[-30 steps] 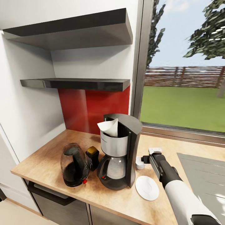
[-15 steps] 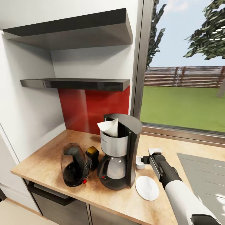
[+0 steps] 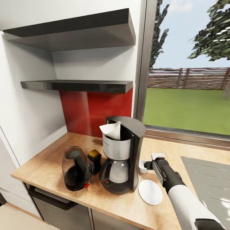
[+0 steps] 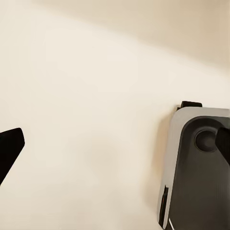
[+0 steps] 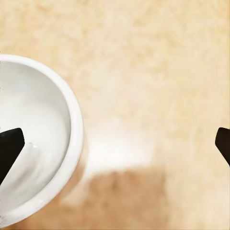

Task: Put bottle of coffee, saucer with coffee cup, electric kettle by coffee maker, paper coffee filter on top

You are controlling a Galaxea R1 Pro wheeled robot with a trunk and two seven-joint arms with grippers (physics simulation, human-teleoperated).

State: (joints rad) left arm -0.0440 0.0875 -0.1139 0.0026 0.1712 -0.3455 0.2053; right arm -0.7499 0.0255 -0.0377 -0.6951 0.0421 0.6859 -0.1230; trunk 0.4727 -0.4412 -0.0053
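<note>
Coffee cup upright on countertop, mouth up, beside coffee maker, behind saucer. Right gripper at cup, jaws spread, one finger inside rim, other outside. Advice: pinch wall squarely, lift straight, lower centred onto saucer.

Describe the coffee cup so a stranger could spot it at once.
Start at the black and silver coffee maker on the wooden countertop by the window. Just beside its base on the window side sits the coffee cup, small and white, at the right gripper. Unlike the flat white saucer nearer the counter edge, it stands tall and hollow.
</note>
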